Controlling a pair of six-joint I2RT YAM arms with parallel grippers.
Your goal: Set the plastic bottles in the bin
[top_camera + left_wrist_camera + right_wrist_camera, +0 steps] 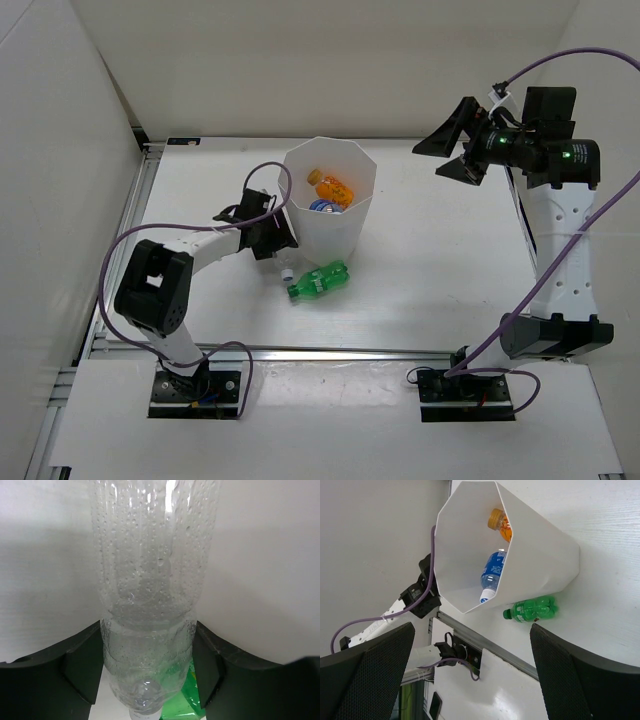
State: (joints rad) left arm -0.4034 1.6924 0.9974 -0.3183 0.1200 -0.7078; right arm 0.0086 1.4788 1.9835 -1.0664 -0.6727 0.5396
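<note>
Bottles are not all binned yet. The clear bottle (150,580) sits between the left claw's (147,666) fingers (85,667), just left of the bin (335,235). Both pads press its sides, so I judge it clasped. The step is the grasp; next it needs lifting over the rim and letting go inside. An orange bottle (330,186) and a blue-labelled bottle (325,206) lie in the bin. The green bottle (318,281) lies on the counter (440,260) by the bin's near side. The right claw (435,160) hangs spread wide and empty, well off right.
</note>
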